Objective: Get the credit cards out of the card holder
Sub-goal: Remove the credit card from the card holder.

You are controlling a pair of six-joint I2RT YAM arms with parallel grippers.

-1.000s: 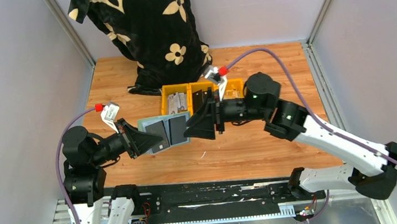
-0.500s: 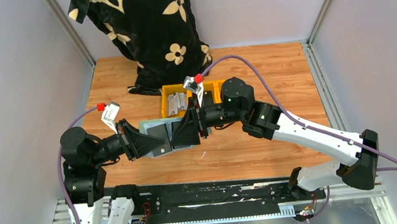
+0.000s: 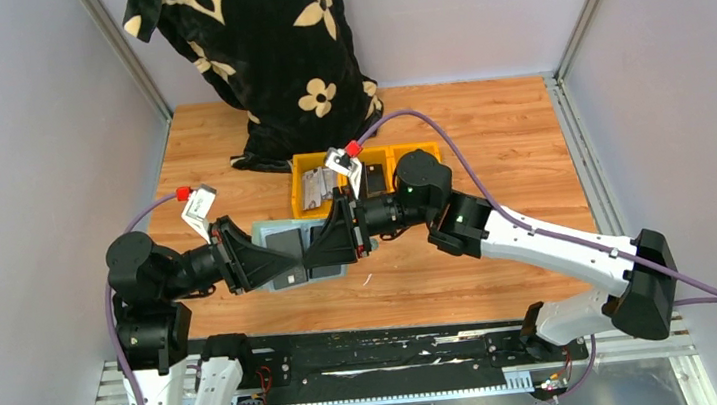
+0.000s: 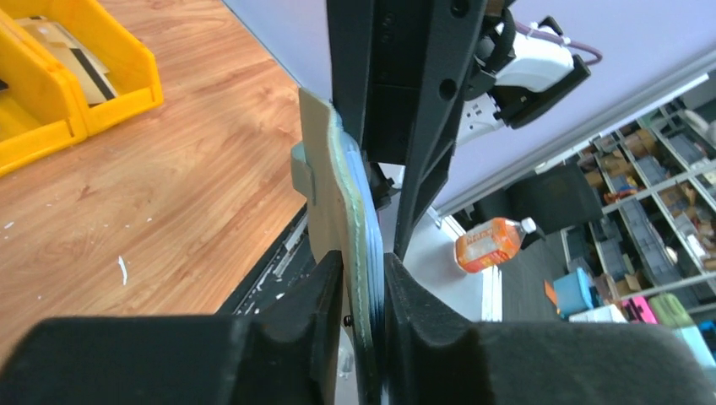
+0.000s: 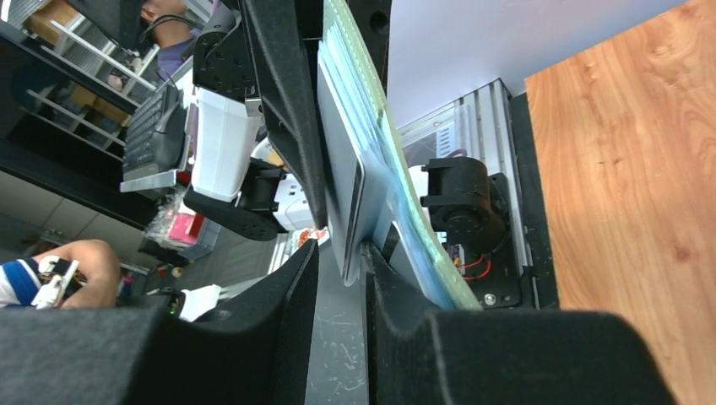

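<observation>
Wood tabletop (image 3: 488, 129), plain grey walls (image 3: 27, 147)

Card holder (image 3: 262, 233) hangs above the desk (image 3: 463, 282), near its front-left. Left claw (image 4: 363, 266) clamps its left end, and right claw (image 5: 340, 257) comes in from the right, closing on a card (image 5: 342, 194) in it. Bins (image 3: 320, 181) sit just behind on the desk, with a bag (image 3: 259, 62) at the back-left.

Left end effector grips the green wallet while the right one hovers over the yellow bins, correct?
No. The left end effector grips the wallet, but the right end effector is at the wallet too, fingers around a grey card; the right wrist view shows it.
</observation>
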